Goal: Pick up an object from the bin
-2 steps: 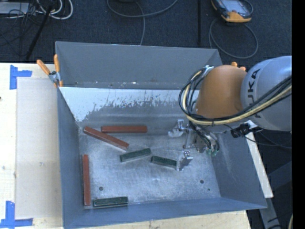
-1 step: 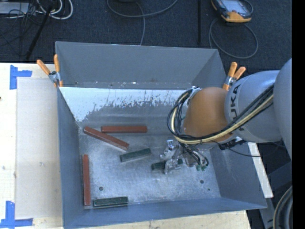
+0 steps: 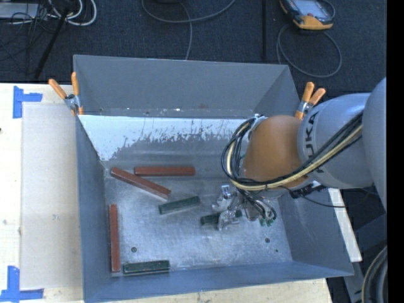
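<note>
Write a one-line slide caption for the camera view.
Claw low beside a short dark bar in the grey bin, brown bars farther left.

I am counting three long flat reddish-brown sticks: the rear stick (image 3: pixel 164 170), the slanted stick (image 3: pixel 140 183) and the left-wall stick (image 3: pixel 113 237). I am counting three short dark green bars too: the middle bar (image 3: pixel 178 204), the front bar (image 3: pixel 146 267) and the right-hand bar (image 3: pixel 210 219).
</note>
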Controlling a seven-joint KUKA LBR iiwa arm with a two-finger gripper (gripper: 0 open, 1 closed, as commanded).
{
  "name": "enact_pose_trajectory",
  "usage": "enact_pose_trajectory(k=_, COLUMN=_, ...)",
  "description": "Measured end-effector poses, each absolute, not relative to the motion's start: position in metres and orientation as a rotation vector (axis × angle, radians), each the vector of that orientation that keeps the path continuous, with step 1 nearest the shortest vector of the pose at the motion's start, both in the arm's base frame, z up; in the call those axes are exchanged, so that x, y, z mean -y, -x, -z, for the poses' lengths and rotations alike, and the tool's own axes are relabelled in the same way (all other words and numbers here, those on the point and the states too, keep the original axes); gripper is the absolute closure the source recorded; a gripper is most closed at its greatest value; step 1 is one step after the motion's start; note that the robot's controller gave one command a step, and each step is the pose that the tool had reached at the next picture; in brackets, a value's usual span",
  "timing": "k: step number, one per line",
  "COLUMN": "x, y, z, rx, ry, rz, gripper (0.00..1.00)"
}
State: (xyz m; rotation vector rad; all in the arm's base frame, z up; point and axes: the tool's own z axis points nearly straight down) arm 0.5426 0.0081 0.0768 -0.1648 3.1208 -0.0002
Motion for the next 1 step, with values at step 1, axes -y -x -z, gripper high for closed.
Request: enact_pose_trajectory(k=1, x=0.0187, y=-0.5329, z=-0.2024, rx=-3.140, ry=0.084, rz=0.000, gripper=1.00)
